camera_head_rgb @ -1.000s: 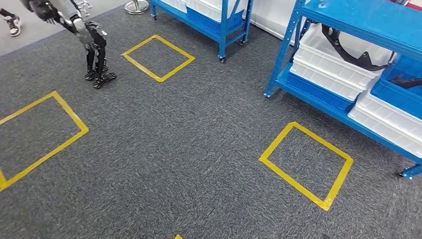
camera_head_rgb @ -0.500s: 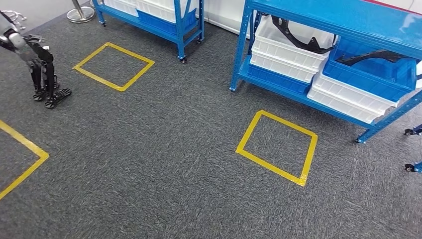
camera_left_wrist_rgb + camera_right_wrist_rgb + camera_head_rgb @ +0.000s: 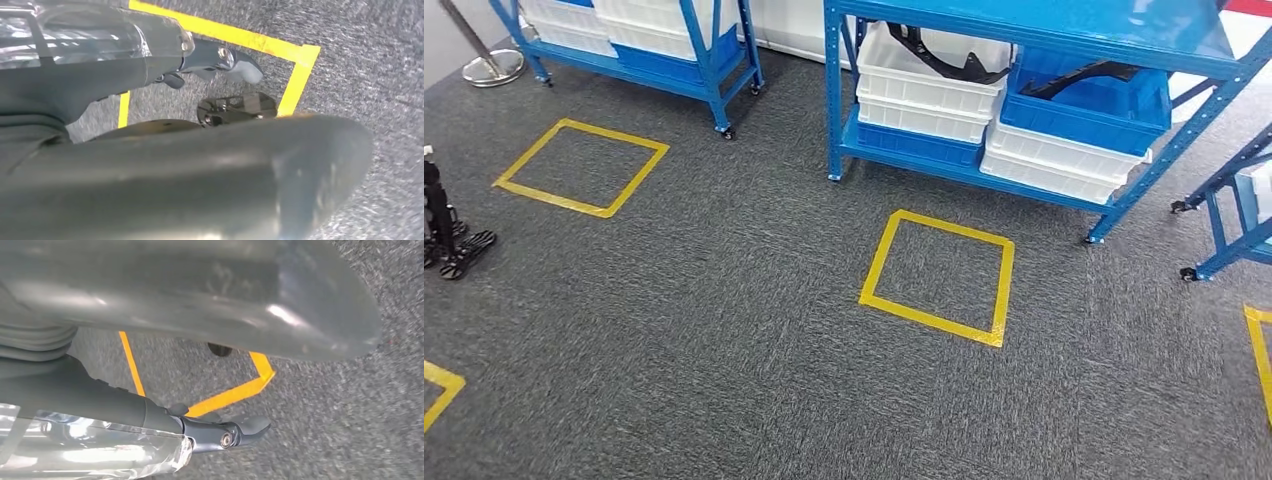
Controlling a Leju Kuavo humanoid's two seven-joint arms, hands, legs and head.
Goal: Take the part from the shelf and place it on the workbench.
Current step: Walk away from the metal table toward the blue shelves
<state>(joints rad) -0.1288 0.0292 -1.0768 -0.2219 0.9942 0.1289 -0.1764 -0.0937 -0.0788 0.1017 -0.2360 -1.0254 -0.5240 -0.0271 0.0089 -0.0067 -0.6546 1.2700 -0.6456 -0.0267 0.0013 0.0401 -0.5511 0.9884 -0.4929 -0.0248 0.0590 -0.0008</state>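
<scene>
Since the earlier head frames the whole scene has slid leftward, which is the camera turning, not the things moving: the blue steel shelf rack (image 3: 1034,110) now stands nearly square ahead, beyond the yellow tape square (image 3: 938,277) on the dark grey carpet (image 3: 724,350). On its lower level sit stacked white plastic bins (image 3: 924,95) with a black curved frame part (image 3: 944,55) lying in the top one, and just beside them a blue plastic bin (image 3: 1084,110) holding a second black curved part (image 3: 1089,75). A second blue rack (image 3: 639,45) with white bins stands to the left, another tape square (image 3: 581,167) before it, and black robot feet (image 3: 449,240) stand at the left edge. In the left wrist view the left hand (image 3: 227,60) shows a grey thumb with nothing in it; how far the fingers are spread I cannot tell. The right hand (image 3: 235,432) in its wrist view shows likewise a bare thumb over carpet; its spread is not clear either
</scene>
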